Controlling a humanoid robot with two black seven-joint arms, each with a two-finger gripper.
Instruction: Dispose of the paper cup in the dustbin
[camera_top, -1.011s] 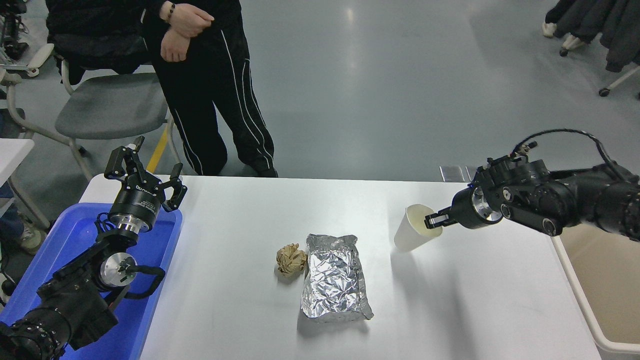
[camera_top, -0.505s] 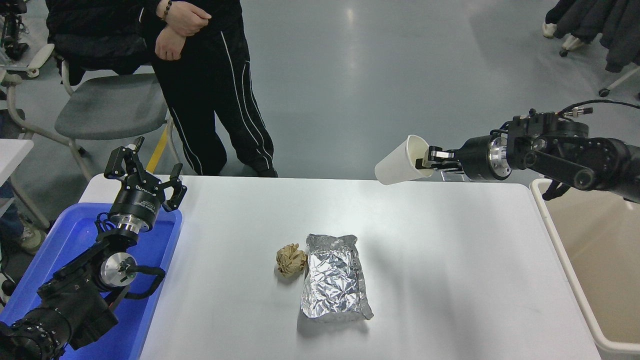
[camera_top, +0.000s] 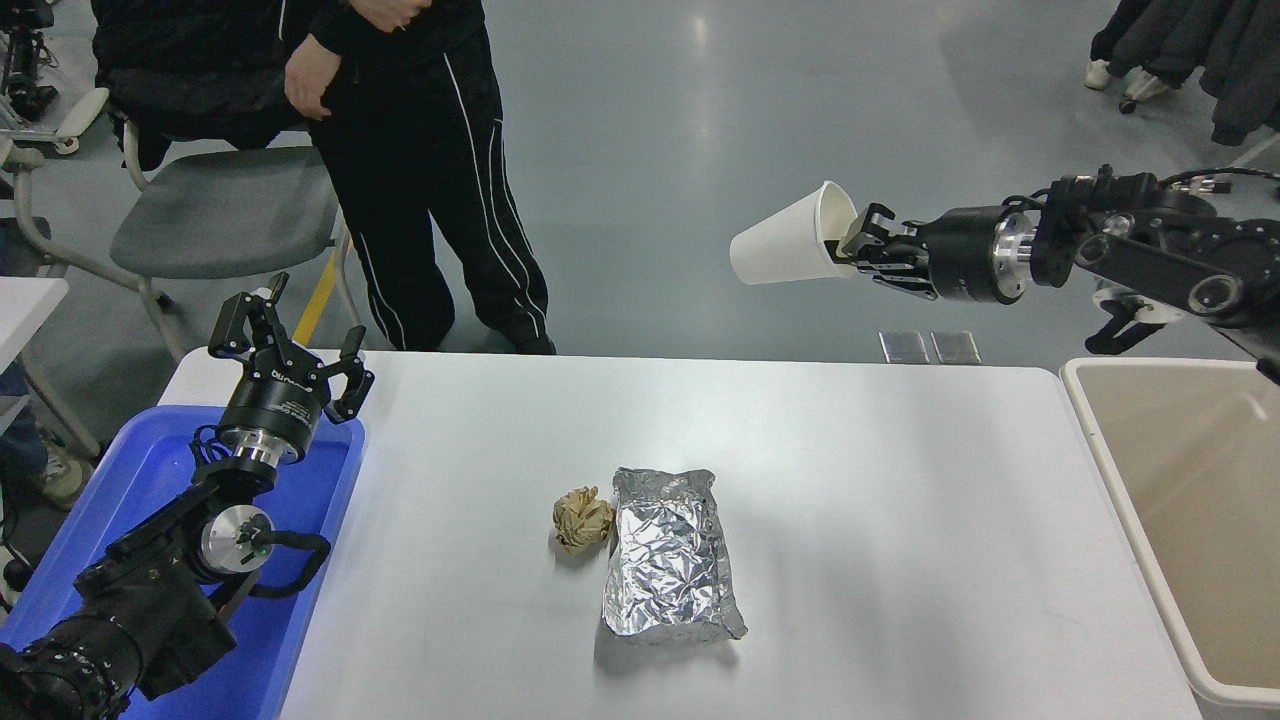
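Observation:
My right gripper (camera_top: 858, 243) is shut on the rim of the white paper cup (camera_top: 785, 248). It holds the cup on its side, high above the table's far right edge, with the cup's base pointing left. The beige dustbin (camera_top: 1107, 462) stands at the table's right side, below and to the right of the cup. It looks empty inside. My left gripper (camera_top: 290, 340) is open and parked at the lower left, over the blue tray (camera_top: 150, 470).
A crumpled brown paper ball (camera_top: 582, 519) and a silver foil packet (camera_top: 665, 568) lie mid-table. A person in black trousers (camera_top: 430, 170) stands at the far left edge, beside a grey chair (camera_top: 215, 215).
My right arm has lifted the cup from the table surface up and back, well above the far edge. The person's hands have shifted. The left arm has not moved.

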